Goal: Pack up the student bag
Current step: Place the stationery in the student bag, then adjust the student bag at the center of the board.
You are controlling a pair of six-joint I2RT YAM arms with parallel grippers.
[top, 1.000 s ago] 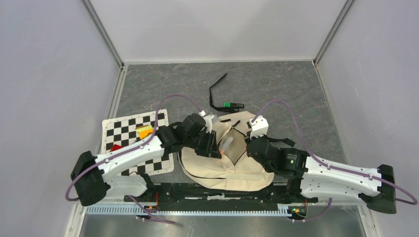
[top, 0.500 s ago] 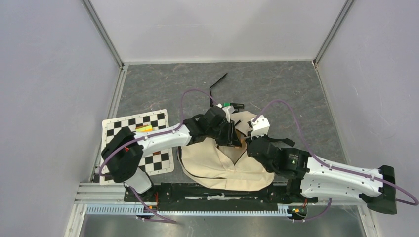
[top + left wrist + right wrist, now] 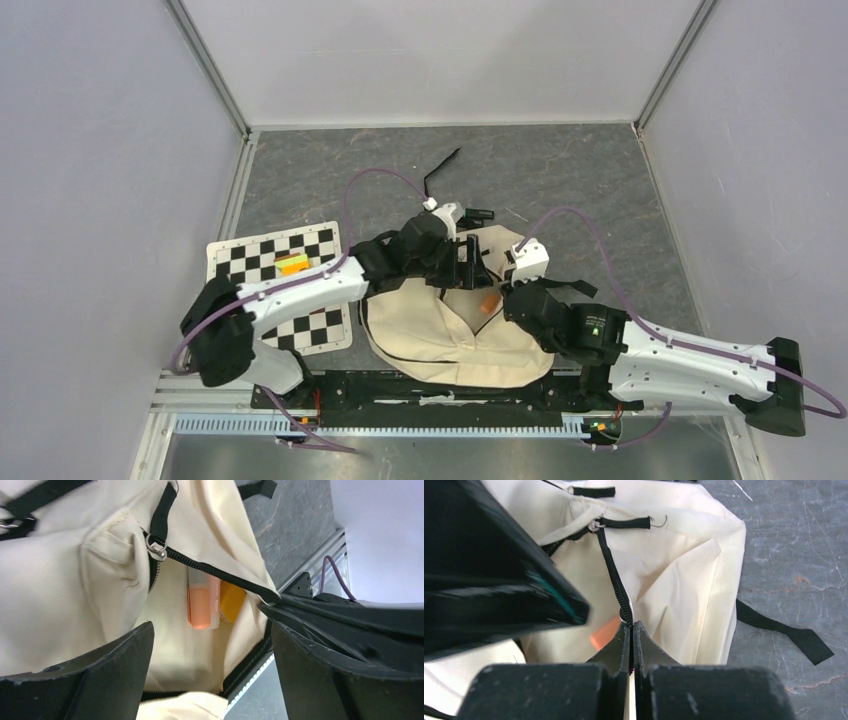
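Inside the student bag (image 3: 60, 580), the zipper edge partly covers an orange object (image 3: 202, 605); a yellow one (image 3: 232, 602) behind it is mostly hidden. Neither can be identified. The right wrist view shows the left arm (image 3: 484, 565) only as a dark blur.

The backpack (image 3: 440, 335) is cream fabric with a black zipper (image 3: 215, 572) and black straps (image 3: 789, 632). It lies flat on its back just right of the checkered mat (image 3: 240, 260), its lower edge bulging rounded. The zipper is undone and the mouth gapes; inside, an orange case (image 3: 202, 605) and a yellow thing (image 3: 232, 600) lie side by side.
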